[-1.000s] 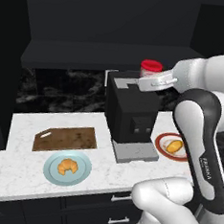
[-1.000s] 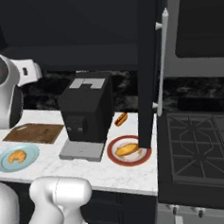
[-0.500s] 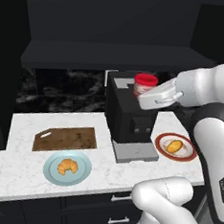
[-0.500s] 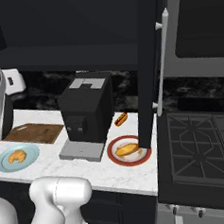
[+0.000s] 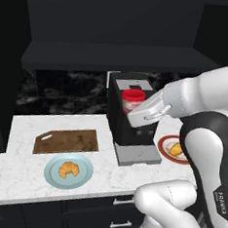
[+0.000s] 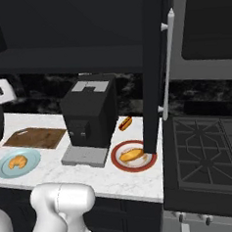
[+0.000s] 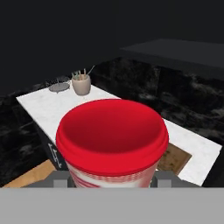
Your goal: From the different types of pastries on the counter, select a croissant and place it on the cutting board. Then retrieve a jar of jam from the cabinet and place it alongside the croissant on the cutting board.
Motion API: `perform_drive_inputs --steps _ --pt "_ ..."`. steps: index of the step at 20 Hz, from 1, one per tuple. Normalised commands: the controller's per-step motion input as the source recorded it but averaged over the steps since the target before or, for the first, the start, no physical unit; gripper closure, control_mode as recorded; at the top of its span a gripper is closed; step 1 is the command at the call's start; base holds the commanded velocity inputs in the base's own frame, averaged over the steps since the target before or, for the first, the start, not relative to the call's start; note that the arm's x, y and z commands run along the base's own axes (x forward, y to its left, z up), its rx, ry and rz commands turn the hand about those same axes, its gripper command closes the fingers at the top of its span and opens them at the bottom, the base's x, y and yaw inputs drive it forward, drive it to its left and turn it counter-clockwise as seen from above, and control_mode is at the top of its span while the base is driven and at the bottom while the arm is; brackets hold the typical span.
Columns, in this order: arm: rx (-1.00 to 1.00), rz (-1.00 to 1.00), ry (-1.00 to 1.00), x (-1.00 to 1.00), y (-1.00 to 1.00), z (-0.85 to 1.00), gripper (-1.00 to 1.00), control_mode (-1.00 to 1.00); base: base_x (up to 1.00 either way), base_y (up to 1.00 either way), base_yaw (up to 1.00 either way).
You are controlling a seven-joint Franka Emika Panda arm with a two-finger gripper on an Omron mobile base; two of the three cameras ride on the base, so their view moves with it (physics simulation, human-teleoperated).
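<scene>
My gripper (image 5: 134, 109) is shut on the jar of jam (image 5: 133, 100), a squat pale jar with a red lid, held in the air in front of the black coffee machine's top. In the hand view the jar's red lid (image 7: 112, 130) sits close up between the fingertips (image 7: 162, 178). The croissant (image 5: 68, 169) lies on a round light-blue plate (image 5: 83, 178) on the counter (image 5: 12, 175), just in front of the bare brown cutting board (image 5: 67, 141). The dark cabinet (image 5: 116, 55) with its wide shelf hangs above. From the right I see the croissant (image 6: 16, 162) and the cutting board (image 6: 33, 137).
A black coffee machine (image 5: 134, 132) stands right of the board. A red-rimmed plate (image 6: 122, 162) holds an oblong pastry (image 6: 132, 154); a small hot-dog-like piece (image 6: 125, 122) lies behind it. A stove (image 6: 209, 155) is at the right. A utensil cup (image 7: 81, 83) stands far along the counter.
The arm has carried the jar down and to the left, from up beside the machine's top right to in front of the machine. The grip has stayed the same.
</scene>
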Motion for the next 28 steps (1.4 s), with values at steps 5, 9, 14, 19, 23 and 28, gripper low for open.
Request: perform_drive_inputs --steps 5,9,14,19,23,28 --pt "-0.04 0.0 -0.07 -0.07 0.3 -0.33 1.0 -1.0 0.0 0.0 0.0" --pt "-0.02 0.0 -0.02 0.0 0.32 -0.24 1.0 -1.0 0.0 0.0 0.0" --pt "-0.09 -0.06 0.0 0.0 0.24 -0.3 1.0 -1.0 0.0 0.0 0.0" --pt "-0.11 -0.3 -0.01 0.0 0.16 -0.21 1.0 -1.0 0.0 0.0 0.0" --pt "-0.03 -0.3 -0.13 0.0 0.15 0.0 1.0 -1.0 0.0 0.0 0.0" --pt "0.0 -0.2 -0.13 0.0 0.07 0.0 1.0 -1.0 0.0 0.0 0.0"
